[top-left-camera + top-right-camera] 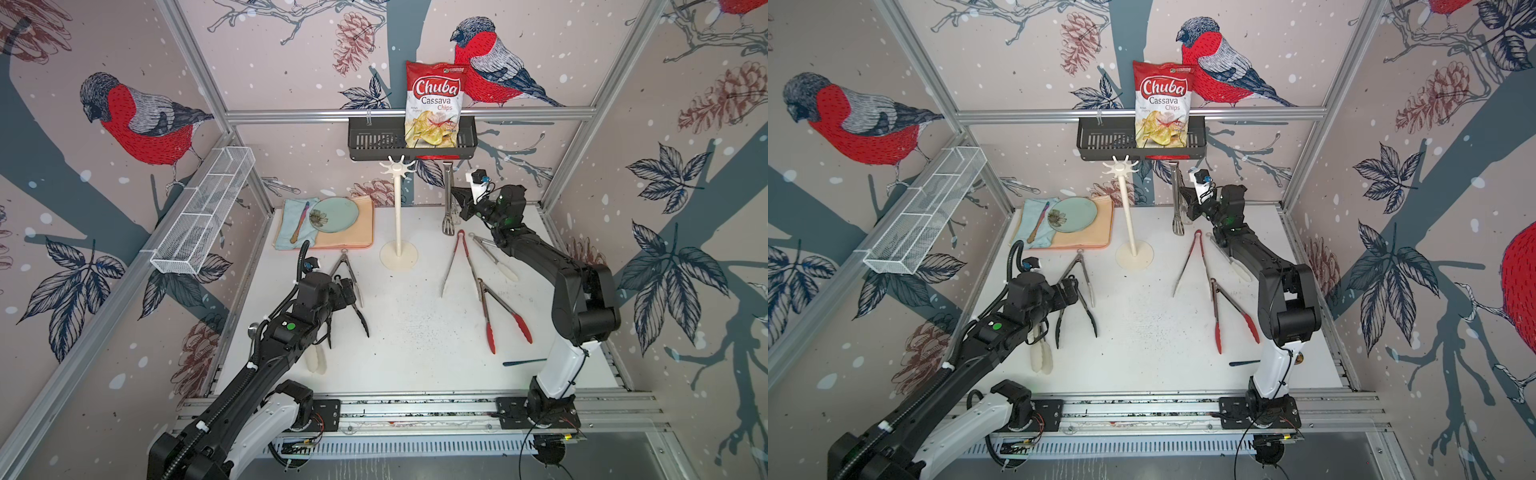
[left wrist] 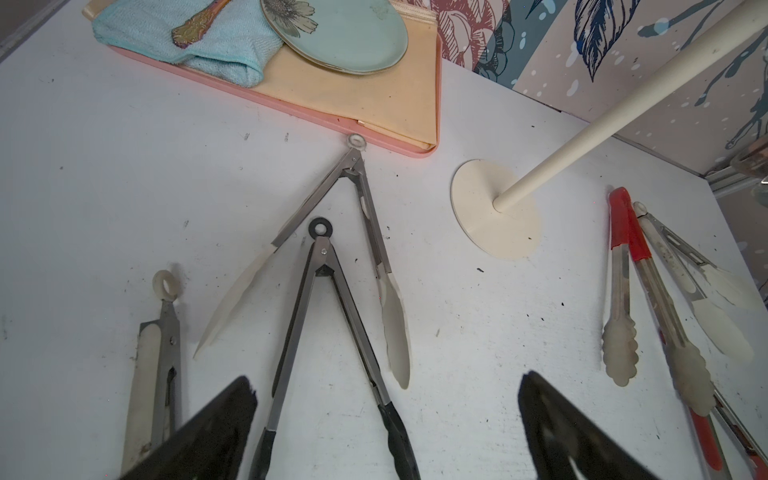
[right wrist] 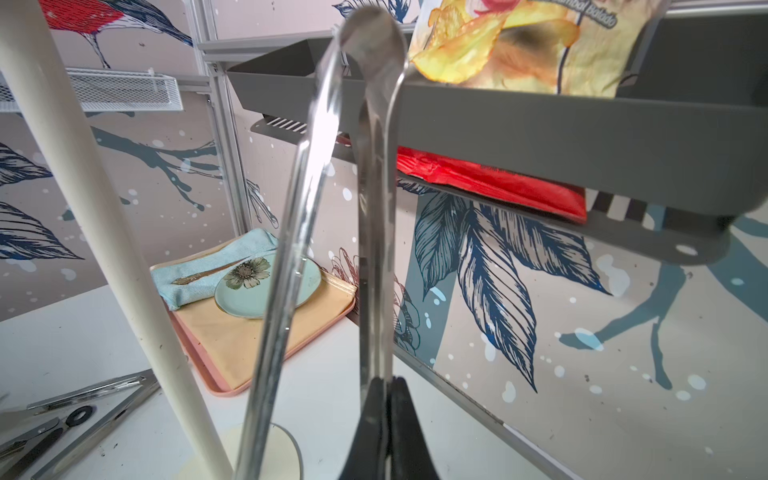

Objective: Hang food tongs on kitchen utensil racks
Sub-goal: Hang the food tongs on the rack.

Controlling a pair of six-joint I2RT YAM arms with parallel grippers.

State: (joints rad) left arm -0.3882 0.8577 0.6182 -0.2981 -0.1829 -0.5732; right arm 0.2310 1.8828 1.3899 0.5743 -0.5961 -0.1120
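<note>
- The right jaws are pinching shut on one arm of the bare steel tongs (image 1: pixel 449 195), which are hanging upright near the far edge of the surface (image 1: pixel 407 332). Their bend is reaching up to the black basket (image 1: pixel 374 141).
- One rack (image 1: pixel 398 216) is standing just beside them at the middle of the far edge, and its hooks are carrying nothing.
- Seven tongs are showing in all: one held and six lying flat.
- Three are lying by the right edge: the red-handled tongs (image 1: pixel 460 239), the white-tipped tongs (image 1: pixel 492 257) and the red-tipped tongs (image 1: pixel 482 291).
- Three are lying by the left edge: the open white-tipped tongs (image 2: pixel 357 174), the black-tipped tongs (image 2: pixel 322 257) and the shut white tongs (image 2: pixel 162 332).
- The left jaws are standing wide apart, hovering over the black-tipped tongs and holding nothing.
- A bare strip of the surface is running from the rack's base to the near edge, between the two groups.
- One tray (image 1: pixel 353 237) is sitting in the far left corner, carrying two cloths (image 1: pixel 291 224), one plate (image 1: pixel 334 214) and one small utensil (image 1: pixel 300 222).
- One dark blue utensil (image 1: pixel 523 362) is lying near the near right corner.
- One bag (image 1: pixel 434 104) is standing in the basket, reading "Chuba Cassava Chips".
- One wire-mesh shelf (image 1: pixel 203 216) is hanging along the left wall.
</note>
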